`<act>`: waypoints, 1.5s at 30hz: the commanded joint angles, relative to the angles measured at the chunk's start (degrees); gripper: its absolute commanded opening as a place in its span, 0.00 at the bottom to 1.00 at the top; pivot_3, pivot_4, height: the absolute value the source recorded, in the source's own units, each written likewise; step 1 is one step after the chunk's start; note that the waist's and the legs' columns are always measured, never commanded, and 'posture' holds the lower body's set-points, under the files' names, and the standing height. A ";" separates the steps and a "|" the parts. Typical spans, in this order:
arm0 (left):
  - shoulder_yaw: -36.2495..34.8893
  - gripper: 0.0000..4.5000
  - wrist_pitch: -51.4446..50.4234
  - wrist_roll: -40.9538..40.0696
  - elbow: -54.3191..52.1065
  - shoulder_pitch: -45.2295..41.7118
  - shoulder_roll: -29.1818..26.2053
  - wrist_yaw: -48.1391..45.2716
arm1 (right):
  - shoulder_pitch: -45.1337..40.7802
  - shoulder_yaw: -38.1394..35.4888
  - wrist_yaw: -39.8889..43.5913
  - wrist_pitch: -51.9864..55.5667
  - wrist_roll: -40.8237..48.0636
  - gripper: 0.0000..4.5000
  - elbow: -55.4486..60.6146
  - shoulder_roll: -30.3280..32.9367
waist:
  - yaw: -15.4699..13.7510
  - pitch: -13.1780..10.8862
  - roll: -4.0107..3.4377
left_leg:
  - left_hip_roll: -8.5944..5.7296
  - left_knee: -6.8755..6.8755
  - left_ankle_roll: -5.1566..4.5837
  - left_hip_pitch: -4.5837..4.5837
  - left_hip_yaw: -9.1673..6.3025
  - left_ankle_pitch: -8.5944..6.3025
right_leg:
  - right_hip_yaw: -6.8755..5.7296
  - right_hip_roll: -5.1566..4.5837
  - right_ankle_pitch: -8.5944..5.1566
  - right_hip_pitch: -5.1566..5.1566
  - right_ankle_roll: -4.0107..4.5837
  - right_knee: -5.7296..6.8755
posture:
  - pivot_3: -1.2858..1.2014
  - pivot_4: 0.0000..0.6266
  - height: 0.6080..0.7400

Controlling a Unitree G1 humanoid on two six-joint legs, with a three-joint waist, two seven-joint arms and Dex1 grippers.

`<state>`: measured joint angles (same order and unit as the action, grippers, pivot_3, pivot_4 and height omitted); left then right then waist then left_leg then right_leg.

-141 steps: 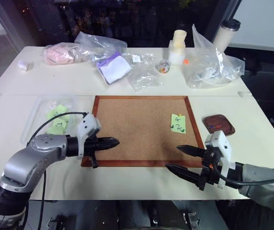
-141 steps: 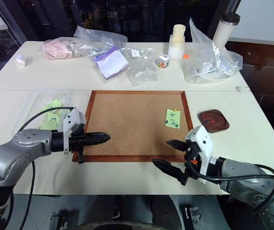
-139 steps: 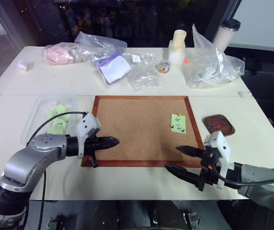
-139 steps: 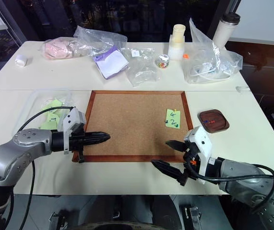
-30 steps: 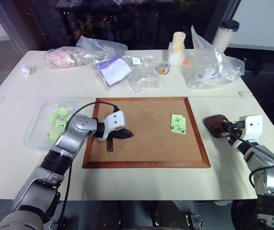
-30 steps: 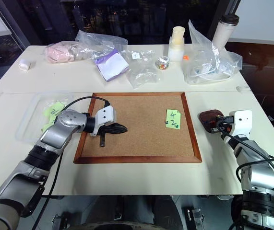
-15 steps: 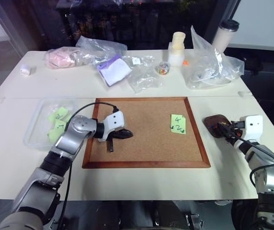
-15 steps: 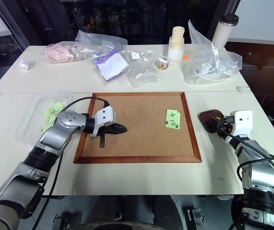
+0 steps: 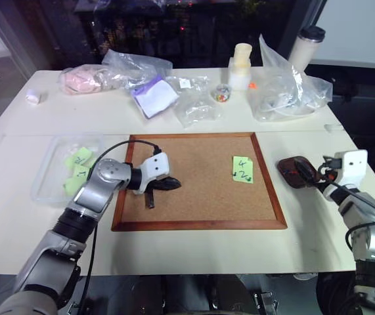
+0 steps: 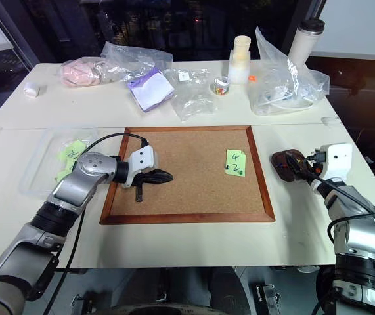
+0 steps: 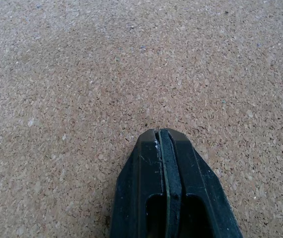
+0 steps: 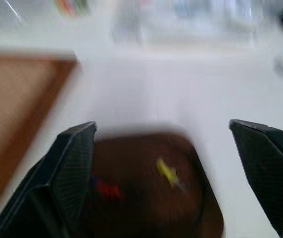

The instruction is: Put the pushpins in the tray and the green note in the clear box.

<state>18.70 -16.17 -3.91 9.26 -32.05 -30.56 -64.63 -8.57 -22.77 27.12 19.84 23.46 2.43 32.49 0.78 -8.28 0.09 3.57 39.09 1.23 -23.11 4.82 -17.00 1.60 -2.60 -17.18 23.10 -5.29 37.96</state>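
Right wrist view: tray (image 12: 181, 208) holds yellow and red pushpins (image 12: 167, 172).

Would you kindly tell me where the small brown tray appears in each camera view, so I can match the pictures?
Left eye view: tray on the white table, right of the cork board.
Right eye view: tray at the same spot, beside the board's right frame.
Left wrist view: not in it; bare cork.
Right wrist view: tray between the open right tool's fingers, pins inside.
Shared landmark: the cork board's wooden frame.
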 commanded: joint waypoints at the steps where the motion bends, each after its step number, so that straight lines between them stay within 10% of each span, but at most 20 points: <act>1: 2.26 0.00 -1.87 1.86 1.79 1.88 -0.89 -0.86 | 2.48 3.26 3.35 5.77 5.31 0.98 12.28 0.40 | -0.05 0.02 0.04 | 0.01 0.00 0.00 0.00 -0.05 0.00 | -0.01 0.02 0.00 0.00 0.00 0.00 | 0.52 0.24 0.95; 19: 2.48 0.00 -2.85 1.87 0.44 2.81 -1.13 -0.36 | 7.18 17.38 4.50 3.30 -1.77 0.98 11.44 -4.95 | 0.03 0.03 0.08 | 0.02 -0.03 -0.02 -0.02 -0.06 -0.01 | -0.02 0.06 -0.01 0.04 0.02 -0.03 | 0.52 0.24 0.95; 29: 2.59 0.00 -3.19 1.77 -0.12 3.21 -1.20 -0.04 | 6.70 17.79 5.23 2.10 -2.93 0.02 9.81 -5.25 | 0.02 0.04 0.10 | 0.02 -0.03 -0.02 -0.02 -0.03 -0.01 | -0.01 0.05 -0.01 0.03 0.02 -0.04 | 0.52 0.24 0.95; 45: 4.66 0.00 -2.94 3.17 -0.32 4.04 -3.12 -1.38 | 5.26 9.50 0.85 1.81 1.26 0.01 15.73 -7.13 | 0.05 0.04 0.10 | 0.02 -0.04 -0.02 -0.03 -0.05 -0.01 | 0.00 0.05 -0.01 0.07 0.02 -0.03 | 0.52 0.24 0.95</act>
<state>19.57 -17.21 -3.43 6.43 -30.96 -32.10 -63.87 -3.05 -10.93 28.70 22.15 23.11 15.36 25.36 0.83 -8.24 0.19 3.60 39.04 1.21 -23.14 4.77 -17.01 1.60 -2.54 -17.19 23.16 -5.28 37.93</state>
